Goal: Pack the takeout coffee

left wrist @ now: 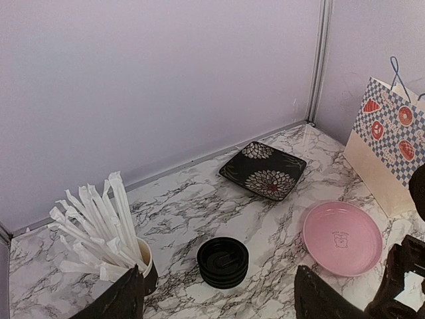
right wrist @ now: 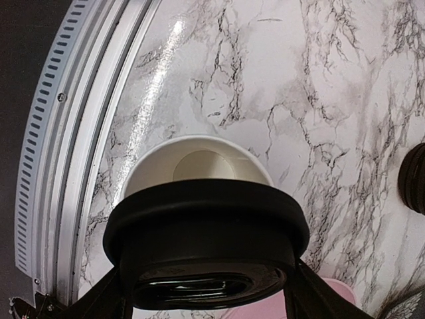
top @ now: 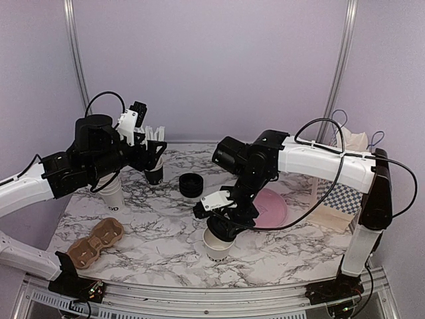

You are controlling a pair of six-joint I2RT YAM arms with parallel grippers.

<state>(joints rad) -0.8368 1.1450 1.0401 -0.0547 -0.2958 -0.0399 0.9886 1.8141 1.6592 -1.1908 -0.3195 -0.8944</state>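
A white paper coffee cup (top: 218,250) stands open near the table's front edge, its empty inside (right wrist: 196,161) seen from above in the right wrist view. My right gripper (top: 223,219) (right wrist: 207,292) is part open around a black lid (right wrist: 206,226), held tilted just above the cup's near rim. A stack of black lids (top: 192,184) (left wrist: 223,262) lies mid-table. Another white cup (top: 113,194) stands at the left. A brown cup carrier (top: 96,242) lies at the front left. My left gripper (top: 150,157) (left wrist: 218,282) hovers open over the table, beside the straw cup (left wrist: 136,266).
Wrapped straws (left wrist: 99,226) fill the dark cup at the back left. A pink plate (top: 273,207) (left wrist: 342,238) and a checked paper bag (top: 340,199) (left wrist: 392,139) sit at the right. A dark flowered plate (left wrist: 263,170) lies near the back wall. The metal table rail (right wrist: 53,146) runs close to the cup.
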